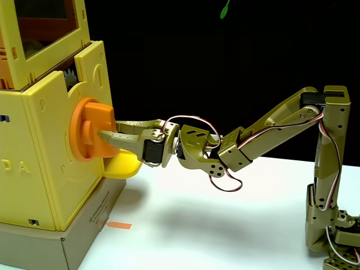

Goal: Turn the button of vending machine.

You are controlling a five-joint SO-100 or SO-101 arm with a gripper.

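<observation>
The vending machine (50,169) is a big yellow plastic box at the left of the fixed view, with an orange-tinted window at the top. Its button (90,130) is a large orange knob with a thick bar, sticking out of the machine's side face. My olive-green gripper (107,130) reaches in from the right. One finger (115,139) lies across the front of the bar and the other (132,122) lies behind it, and the jaws are closing on the button's bar.
A yellow rounded tray (121,167) juts out just below the button, under my gripper. The machine stands on a grey cardboard base (84,236). An orange tape mark (118,225) lies on the white table. My arm's base (332,225) stands at the right.
</observation>
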